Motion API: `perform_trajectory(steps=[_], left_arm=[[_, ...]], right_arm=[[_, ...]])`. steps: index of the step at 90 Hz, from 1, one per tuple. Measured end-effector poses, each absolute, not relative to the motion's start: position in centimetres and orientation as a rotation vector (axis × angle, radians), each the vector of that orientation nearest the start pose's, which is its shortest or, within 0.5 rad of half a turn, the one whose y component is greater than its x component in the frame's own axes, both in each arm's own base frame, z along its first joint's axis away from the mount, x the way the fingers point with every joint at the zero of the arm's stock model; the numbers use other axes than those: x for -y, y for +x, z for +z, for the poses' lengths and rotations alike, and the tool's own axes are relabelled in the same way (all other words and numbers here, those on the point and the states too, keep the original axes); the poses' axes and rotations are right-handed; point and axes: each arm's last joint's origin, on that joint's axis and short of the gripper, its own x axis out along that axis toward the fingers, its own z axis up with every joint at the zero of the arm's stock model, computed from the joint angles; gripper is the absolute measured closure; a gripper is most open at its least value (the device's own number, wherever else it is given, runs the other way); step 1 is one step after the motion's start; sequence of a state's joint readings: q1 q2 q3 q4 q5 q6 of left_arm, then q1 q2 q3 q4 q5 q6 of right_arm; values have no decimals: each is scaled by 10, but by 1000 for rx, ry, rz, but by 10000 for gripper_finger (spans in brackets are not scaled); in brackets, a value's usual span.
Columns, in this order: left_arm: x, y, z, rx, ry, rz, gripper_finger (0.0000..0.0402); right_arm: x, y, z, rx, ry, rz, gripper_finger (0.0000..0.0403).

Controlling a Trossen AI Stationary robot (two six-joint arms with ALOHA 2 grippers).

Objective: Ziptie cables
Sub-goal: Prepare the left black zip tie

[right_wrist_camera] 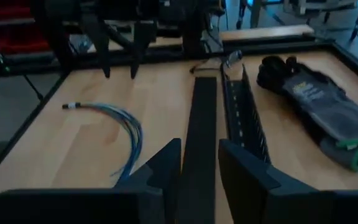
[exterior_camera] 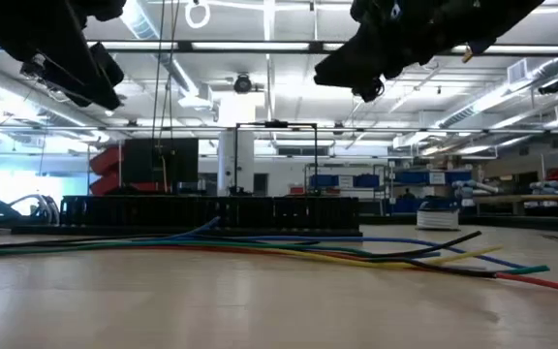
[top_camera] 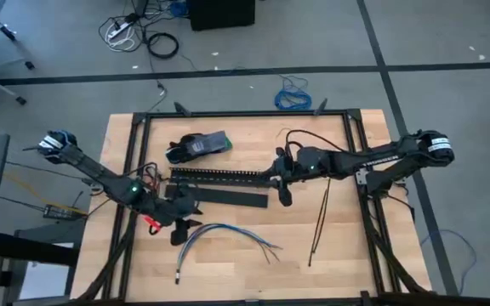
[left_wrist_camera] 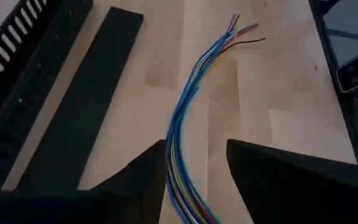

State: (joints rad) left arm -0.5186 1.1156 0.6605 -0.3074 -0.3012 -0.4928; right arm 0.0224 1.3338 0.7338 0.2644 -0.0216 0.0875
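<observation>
A loose bundle of thin cables (top_camera: 219, 236), mostly blue with grey, white and a few other colours, lies on the near part of the pale wooden surface (top_camera: 245, 272). It curves from a gathered end at the near left out to splayed tips toward the middle.

Above the gathered part of the bundle hangs the left pincer (top_camera: 182, 229), its two dark fingers (left_wrist_camera: 135, 186) spread wide with the wires running between them in its wrist view, not touching that I can tell. It holds nothing.

To the right of the cable tips, well apart from them, two thin black zipties (top_camera: 320, 217) lie side by side, nearly straight, running from near to far.

Further back, at mid-surface, a flat black strip (top_camera: 232, 197) lies beside a long black slotted channel (top_camera: 219, 176), the channel on the far side. The right pincer (top_camera: 283, 194) hovers above the right end of the strip, fingers (right_wrist_camera: 160, 168) parted wide and empty, the strip showing in the gap between them.

Beyond the channel a dark glove with a green cuff (top_camera: 199, 145) rests on the surface, near the far edge of the black metal frame (top_camera: 245, 113)
</observation>
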Motion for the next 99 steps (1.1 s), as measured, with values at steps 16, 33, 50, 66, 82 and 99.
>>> perform_trajectory(steps=[16,33,50,66,82,99], left_arm=[[106,213,212,-676,-94,-37,241],[103,232,201,-645,-83,-15,241],[97,242,202,-591,-71,-5,241],[95,251,212,-476,-18,-85,241],[93,274,224,-320,88,-191,241],[98,322,238,-351,182,-241,241]], right_arm=[[-18,279,227,-487,190,36,300],[-24,268,210,-688,384,-76,308],[-31,251,194,-914,555,-212,318],[-51,245,193,-971,534,-137,325],[-59,242,214,-804,323,-168,332],[-54,222,259,-581,199,-281,344]])
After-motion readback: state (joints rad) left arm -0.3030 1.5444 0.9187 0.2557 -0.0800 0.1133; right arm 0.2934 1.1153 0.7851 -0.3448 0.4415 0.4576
